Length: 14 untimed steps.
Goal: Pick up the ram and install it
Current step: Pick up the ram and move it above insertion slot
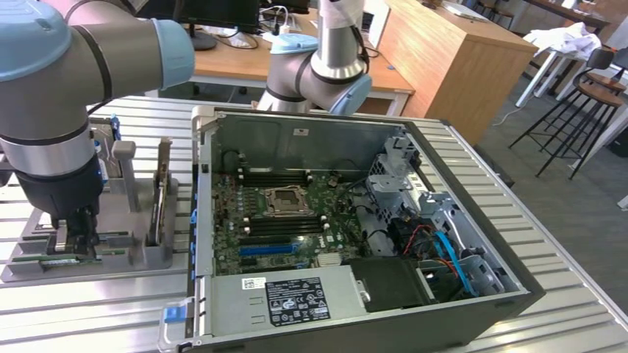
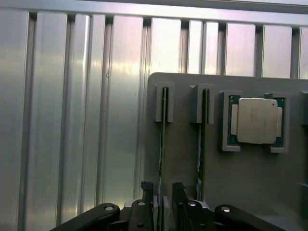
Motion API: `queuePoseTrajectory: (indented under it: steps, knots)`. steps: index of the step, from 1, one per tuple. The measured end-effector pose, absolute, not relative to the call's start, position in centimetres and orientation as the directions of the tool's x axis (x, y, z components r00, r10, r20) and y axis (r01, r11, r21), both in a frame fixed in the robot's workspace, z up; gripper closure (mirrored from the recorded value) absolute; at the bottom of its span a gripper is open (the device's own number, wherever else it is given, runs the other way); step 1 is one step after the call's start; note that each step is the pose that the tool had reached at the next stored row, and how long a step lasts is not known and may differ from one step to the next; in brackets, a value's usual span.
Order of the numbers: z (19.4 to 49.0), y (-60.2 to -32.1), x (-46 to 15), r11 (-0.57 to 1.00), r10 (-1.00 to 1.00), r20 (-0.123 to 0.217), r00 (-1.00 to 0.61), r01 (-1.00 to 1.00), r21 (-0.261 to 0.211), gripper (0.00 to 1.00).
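Observation:
The ram point(image 2: 162, 144) is a slim green stick standing on edge in a slot of the grey holder point(image 2: 250, 183). My gripper point(image 2: 163, 199) is open, with one dark finger on each side of the ram's near end and a small gap to it. A twin green stick point(image 2: 201, 144) stands in the neighbouring slot. In the exterior view my gripper point(image 1: 79, 234) is lowered onto the holder point(image 1: 147, 257) at that view's left, where a green board edge point(image 1: 44, 259) shows by the fingers. The motherboard's black memory slots point(image 1: 279, 179) lie inside the open computer case point(image 1: 294, 125).
A processor chip point(image 2: 256, 120) sits in a recess of the holder beside the sticks. A tall upright card point(image 1: 162, 193) stands on the holder between my gripper and the case. The ribbed metal table point(image 2: 72, 120) surrounds the holder. The power supply point(image 1: 294, 298) fills the case's near end.

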<state>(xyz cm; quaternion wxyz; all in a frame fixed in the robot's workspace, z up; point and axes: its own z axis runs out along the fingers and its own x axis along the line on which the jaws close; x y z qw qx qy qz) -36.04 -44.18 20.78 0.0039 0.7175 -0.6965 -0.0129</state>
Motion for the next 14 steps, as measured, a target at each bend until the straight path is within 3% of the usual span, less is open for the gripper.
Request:
queuePoseTrajectory:
  steps: [14]
  knots:
    - [20.24,-44.31,-36.03,-0.03,-0.999,-0.013,0.029,-0.999,0.023,0.7]
